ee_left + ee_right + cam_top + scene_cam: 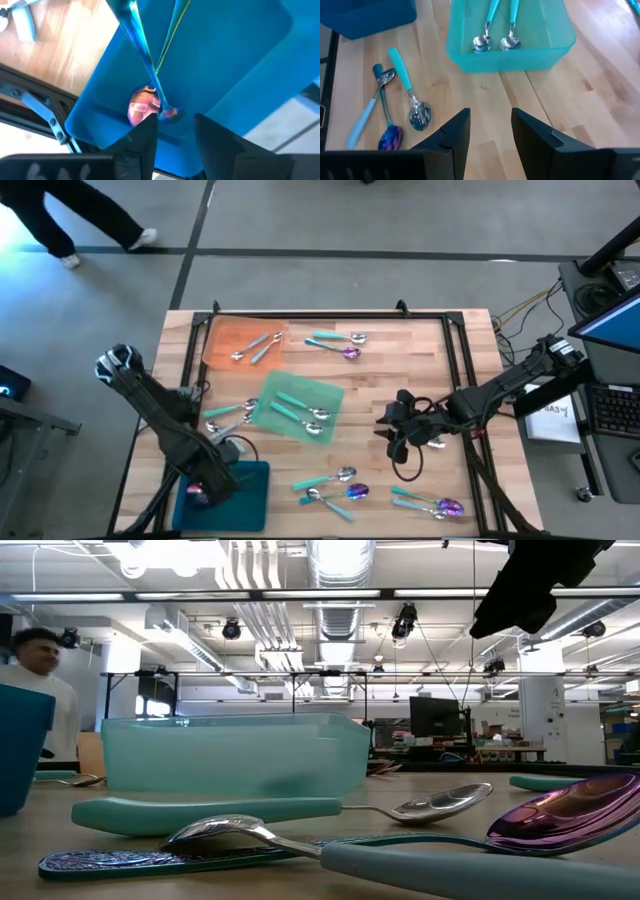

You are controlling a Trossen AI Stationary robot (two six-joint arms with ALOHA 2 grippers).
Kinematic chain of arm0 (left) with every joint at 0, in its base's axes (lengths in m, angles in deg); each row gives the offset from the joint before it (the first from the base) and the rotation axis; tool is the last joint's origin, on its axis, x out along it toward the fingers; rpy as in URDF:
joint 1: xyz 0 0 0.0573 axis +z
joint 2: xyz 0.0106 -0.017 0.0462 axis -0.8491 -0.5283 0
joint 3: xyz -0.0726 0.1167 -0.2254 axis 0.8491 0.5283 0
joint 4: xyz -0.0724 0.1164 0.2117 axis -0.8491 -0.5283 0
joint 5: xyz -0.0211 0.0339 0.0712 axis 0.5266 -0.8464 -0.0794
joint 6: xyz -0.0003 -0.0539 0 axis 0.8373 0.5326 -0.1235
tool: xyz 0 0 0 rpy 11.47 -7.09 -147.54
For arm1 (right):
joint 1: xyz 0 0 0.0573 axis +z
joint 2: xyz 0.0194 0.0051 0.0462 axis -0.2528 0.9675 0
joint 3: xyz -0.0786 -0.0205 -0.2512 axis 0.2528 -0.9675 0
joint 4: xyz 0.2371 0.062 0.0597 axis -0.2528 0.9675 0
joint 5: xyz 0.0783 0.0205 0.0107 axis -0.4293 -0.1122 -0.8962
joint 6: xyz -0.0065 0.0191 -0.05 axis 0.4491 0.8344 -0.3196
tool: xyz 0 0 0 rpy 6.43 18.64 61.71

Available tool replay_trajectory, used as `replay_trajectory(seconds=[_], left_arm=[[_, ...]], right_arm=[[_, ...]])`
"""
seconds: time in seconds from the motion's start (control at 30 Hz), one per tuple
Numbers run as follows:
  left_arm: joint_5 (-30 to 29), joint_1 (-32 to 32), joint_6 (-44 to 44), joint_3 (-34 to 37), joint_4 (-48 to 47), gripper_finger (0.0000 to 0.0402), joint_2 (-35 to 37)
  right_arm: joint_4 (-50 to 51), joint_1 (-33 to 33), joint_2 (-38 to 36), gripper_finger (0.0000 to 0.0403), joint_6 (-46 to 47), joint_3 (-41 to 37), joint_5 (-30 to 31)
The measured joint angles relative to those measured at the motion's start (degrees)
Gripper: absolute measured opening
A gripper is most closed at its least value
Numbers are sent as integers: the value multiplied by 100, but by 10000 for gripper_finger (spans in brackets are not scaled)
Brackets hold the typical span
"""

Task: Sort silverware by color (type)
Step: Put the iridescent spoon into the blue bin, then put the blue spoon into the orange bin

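My left gripper (208, 482) (175, 129) points down over the blue tray (250, 492) at the table's near left, its fingers open. In the tray lies a purple-headed spoon (142, 105) with a teal handle, its head just ahead of one fingertip. A second thin utensil (169, 40) crosses it. My right gripper (397, 435) (490, 125) hangs open over bare wood right of centre. A green tray (297, 406) (510, 37) holds teal-handled silver spoons. An orange mat (240, 340) holds silver spoons.
Loose silverware lies at the far middle (338, 342), left of the green tray (226, 416), at the near middle (332, 485) and at the near right (430, 504). A black frame (455, 370) edges the table. A person walks beyond the far left corner (60, 220).
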Motion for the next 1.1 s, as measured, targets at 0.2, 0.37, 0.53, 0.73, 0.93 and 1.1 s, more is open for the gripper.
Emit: replay_trajectory(seconds=[0.2, 0.37, 0.53, 0.73, 0.93, 1.1], left_arm=[[1, 52, -253, 2, 126, 125, -327], [-437, 130, -663, 4, 782, 120, -342], [-1451, 202, -1404, -41, 1653, 118, -334], [-2732, 229, -2749, -358, 2325, 118, -347], [-3430, 232, -3338, -794, 2283, 118, -347], [-3645, 232, -3406, -846, 2225, 118, -347]], right_arm=[[172, 0, 0, 131, 379, 0, -361], [932, 0, -1, 130, 1431, 0, -1026], [1946, 97, 30, 130, 2554, -1, -1662], [2046, 493, 309, 130, 3126, -2, -2262], [1631, 1016, 910, 130, 2922, -2, -2775], [1431, 1356, 1364, 130, 2919, 53, -3045]])
